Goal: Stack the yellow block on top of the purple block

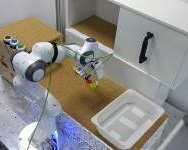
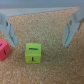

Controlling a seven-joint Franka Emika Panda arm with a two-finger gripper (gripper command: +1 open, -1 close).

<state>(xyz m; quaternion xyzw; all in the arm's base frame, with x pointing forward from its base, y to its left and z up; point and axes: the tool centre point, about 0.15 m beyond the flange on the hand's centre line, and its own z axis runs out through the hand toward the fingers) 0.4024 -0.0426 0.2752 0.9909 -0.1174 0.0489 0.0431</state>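
We see a white Franka arm (image 1: 36, 62) reaching over a cork-topped desk (image 1: 69, 97), its claw (image 1: 91, 80) hanging just above two tiny cubes. In the exterior view the yellow block (image 1: 93, 86) sits on the cork directly under the claw, with a red cube (image 1: 89, 80) just beside it at about eleven o'clock, the two so close that we cannot tell whether they touch. The wrist view shows the claw (image 2: 42, 31) spread wide, its two grey fingers (image 2: 73, 31) standing well apart and gripping nothing; the yellow block (image 2: 33, 53), looking yellow-green here, rests flat on the cork between them, nearer one finger, while the red cube (image 2: 3, 50) lies beyond that finger at the frame edge. At about four o'clock from the blocks in the exterior view, a white plastic bin (image 1: 128, 118) sits at the desk's corner. At one o'clock stands a white cabinet (image 1: 154, 45) with a black handle (image 1: 145, 47). At nine o'clock, a box carries three coloured buttons (image 1: 14, 43).
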